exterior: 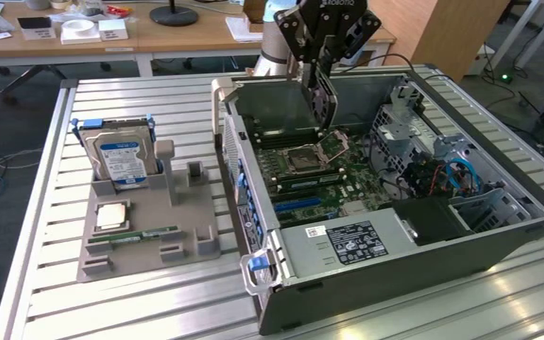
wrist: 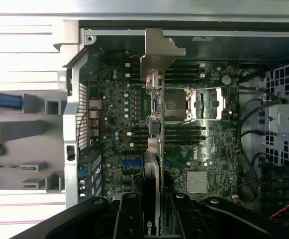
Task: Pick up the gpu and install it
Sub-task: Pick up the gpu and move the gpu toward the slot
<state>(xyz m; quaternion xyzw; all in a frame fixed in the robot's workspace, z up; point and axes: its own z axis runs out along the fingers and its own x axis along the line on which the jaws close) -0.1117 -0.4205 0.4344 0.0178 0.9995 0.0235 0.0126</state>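
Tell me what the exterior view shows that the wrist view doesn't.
Exterior view: the case's labelled power supply and the desks behind the table. Wrist view: a look down the gpu's edge to its silver bracket, hanging above the motherboard. Both: the gripper clamped on the gpu, over the open case with its processor socket.

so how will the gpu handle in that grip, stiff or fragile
Probably stiff: the gpu hangs straight from the gripper, no sag. Likely fragile: bare board edge, thin bracket. Held at one end, it may pivot if bumped.
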